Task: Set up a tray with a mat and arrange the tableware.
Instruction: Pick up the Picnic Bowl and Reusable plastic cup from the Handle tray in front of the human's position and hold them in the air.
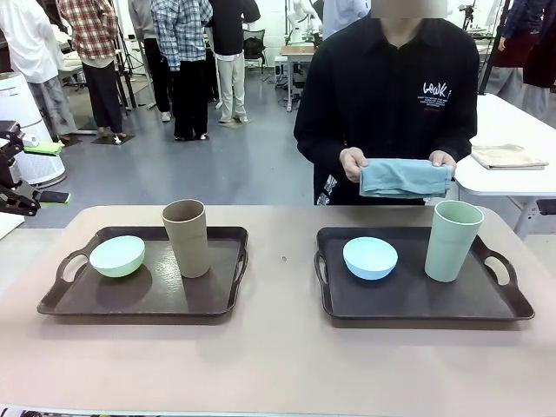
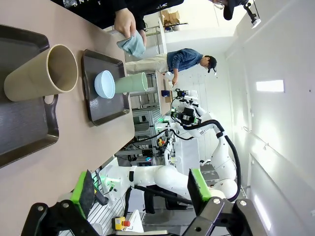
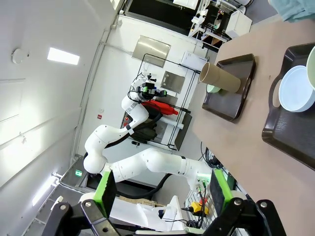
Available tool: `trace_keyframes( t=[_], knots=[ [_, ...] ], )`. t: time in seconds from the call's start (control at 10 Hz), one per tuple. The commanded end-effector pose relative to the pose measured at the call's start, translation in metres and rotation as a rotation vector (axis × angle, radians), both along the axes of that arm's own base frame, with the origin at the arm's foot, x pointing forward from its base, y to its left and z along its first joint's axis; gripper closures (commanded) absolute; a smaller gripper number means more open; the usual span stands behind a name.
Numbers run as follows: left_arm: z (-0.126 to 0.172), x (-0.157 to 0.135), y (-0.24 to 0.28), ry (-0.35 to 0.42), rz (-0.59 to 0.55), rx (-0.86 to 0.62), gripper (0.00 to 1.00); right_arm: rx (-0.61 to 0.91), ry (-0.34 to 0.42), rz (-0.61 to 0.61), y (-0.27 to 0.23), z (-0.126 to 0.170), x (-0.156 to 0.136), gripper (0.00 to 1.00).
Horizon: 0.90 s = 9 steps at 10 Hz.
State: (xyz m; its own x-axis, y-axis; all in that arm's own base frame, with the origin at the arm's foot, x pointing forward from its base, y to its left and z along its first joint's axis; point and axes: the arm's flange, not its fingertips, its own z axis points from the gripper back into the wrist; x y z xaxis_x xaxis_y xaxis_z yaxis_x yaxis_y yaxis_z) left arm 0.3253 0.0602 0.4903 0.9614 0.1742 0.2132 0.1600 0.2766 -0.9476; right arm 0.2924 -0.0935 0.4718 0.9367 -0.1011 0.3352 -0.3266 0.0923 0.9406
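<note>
Nearest in, the left end effector [image 2: 141,191] has its green pads spread wide and nothing between them. It hangs off the surface [image 1: 278,356], touching none of the tableware. The right end effector [image 3: 163,191] is the same: fingers fully apart, empty, and clear of the trays.

Out on the surface, the strip along the near edge is bare. Past it sit two dark trays side by side, each with a handle at both ends. The left tray [image 1: 156,291] lies toward the left edge and the right tray [image 1: 408,295] toward the right edge, with a gap of bare surface between them.

On the left tray, the mint bowl [image 1: 117,255] sits by the left handle, mouth up. The tan tumbler [image 1: 187,237] stands upright near it, right of the tray's middle, and the two don't touch. On the right tray, the blue bowl [image 1: 370,257] sits left of centre, mouth up. The green tumbler [image 1: 453,241] stands upright toward the right handle, apart from the bowl.

Beyond the far edge stands a person [image 1: 391,87] in a black shirt. Both hands [image 1: 353,162] hold the folded blue mat [image 1: 405,177] at waist level, above the far edge behind the right tray. It touches no tray.
</note>
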Motion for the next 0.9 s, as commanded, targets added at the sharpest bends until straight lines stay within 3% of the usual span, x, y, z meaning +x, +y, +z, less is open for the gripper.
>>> trace_keyframes(
  t=[0.0, 0.5, 0.6, 0.7, 0.8],
  knots=[
    [0.000, 0.002, 0.001, -0.028, -0.005, -0.011, 0.00, 0.026, -0.021, -0.004, 0.001, 0.000, 0.002, 0.00],
    [0.000, 0.002, 0.001, -0.028, -0.005, -0.011, 0.00, 0.000, 0.000, 0.001, 0.000, 0.000, 0.000, 0.00],
    [0.000, 0.000, 0.000, 0.000, 0.000, 0.000, 0.00, -0.384, -0.281, 0.012, -0.011, 0.008, -0.003, 0.00],
    [0.028, -0.010, -0.020, -0.130, -0.008, 0.191, 0.00, -0.660, -0.428, 0.159, -0.017, 0.009, -0.009, 0.00],
    [0.057, -0.020, -0.046, -0.261, 0.013, 0.368, 0.00, -0.968, -0.510, 0.132, -0.028, 0.010, -0.010, 0.00]
  ],
)
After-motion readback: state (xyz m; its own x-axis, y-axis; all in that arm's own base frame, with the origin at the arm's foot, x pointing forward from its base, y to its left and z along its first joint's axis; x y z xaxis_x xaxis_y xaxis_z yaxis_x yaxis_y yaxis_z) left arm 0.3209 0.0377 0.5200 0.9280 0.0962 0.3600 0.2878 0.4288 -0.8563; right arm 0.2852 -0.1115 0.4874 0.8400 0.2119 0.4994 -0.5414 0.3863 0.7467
